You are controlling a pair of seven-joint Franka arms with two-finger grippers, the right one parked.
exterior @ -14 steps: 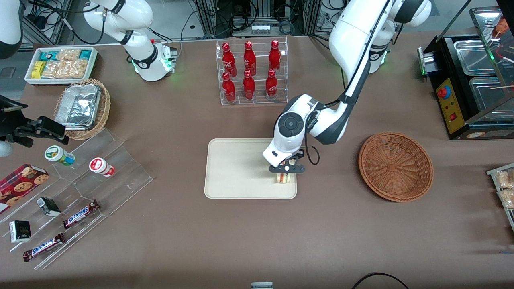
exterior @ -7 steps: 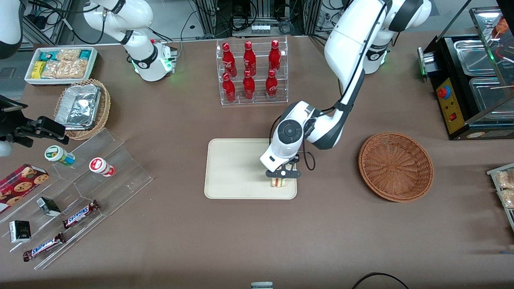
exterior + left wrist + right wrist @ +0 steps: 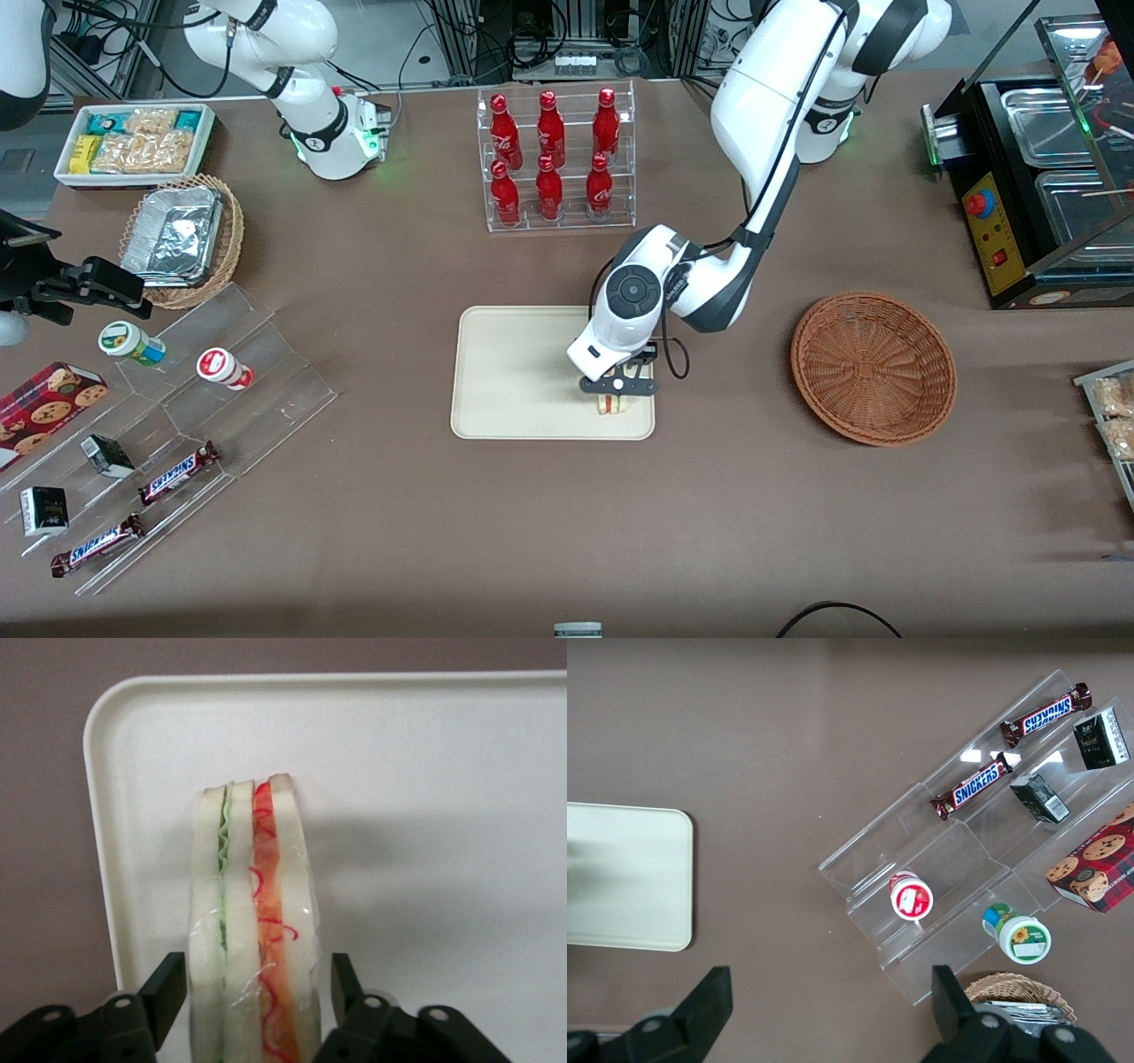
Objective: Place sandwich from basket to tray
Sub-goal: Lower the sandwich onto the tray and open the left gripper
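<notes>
We see a matte brown table (image 3: 797, 523) with dark cables and metal framing at its edge farthest from the front camera. On it lies the tray (image 3: 514, 381), flat, cream-beige, with rounded corners and a low rim. The basket (image 3: 873, 368), a round shallow bowl of reddish-brown woven wicker, sits well apart from the tray toward the working arm's end and holds nothing. A clear acrylic rack of red cola bottles (image 3: 551, 155) stands farther from the front camera than the tray.

The gripper (image 3: 617, 396) is low over the tray's corner nearest the basket, and the sandwich (image 3: 613, 405) stands on edge on the tray there.

The left wrist view shows what the front view hides: the sandwich (image 3: 252, 930) is wrapped in clear film, with pale bread slices, a green wavy layer and a red-orange filling along its cut edge. The black jaws stand spread on either side of it with a thin gap at each face, so they are parted, not gripping. The tray (image 3: 425, 753) looks smooth and matte here.

The right wrist view shows a clear stepped stand (image 3: 957, 850) carrying Snickers bars (image 3: 971, 788).
</notes>
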